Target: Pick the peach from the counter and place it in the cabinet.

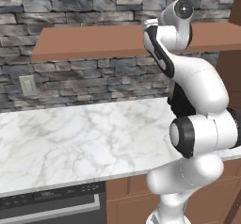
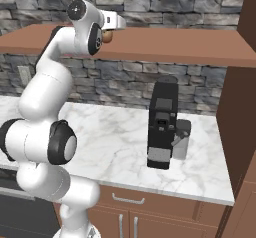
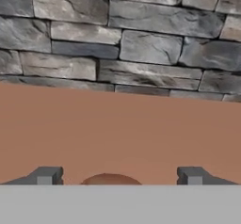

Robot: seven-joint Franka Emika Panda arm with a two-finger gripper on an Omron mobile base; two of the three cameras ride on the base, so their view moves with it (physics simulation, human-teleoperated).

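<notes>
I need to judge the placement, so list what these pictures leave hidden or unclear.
- Peach: right base view shows a sliver beside the wrist; in the hand view the bottom band cuts it off.
- Tool: hand view shows two fingertips apart, contact with the peach unreadable.
- Cabinet: its brown surface shows, any interior or doors don't.
- Coffee machine: left base view, the arm covers most of it.
</notes>
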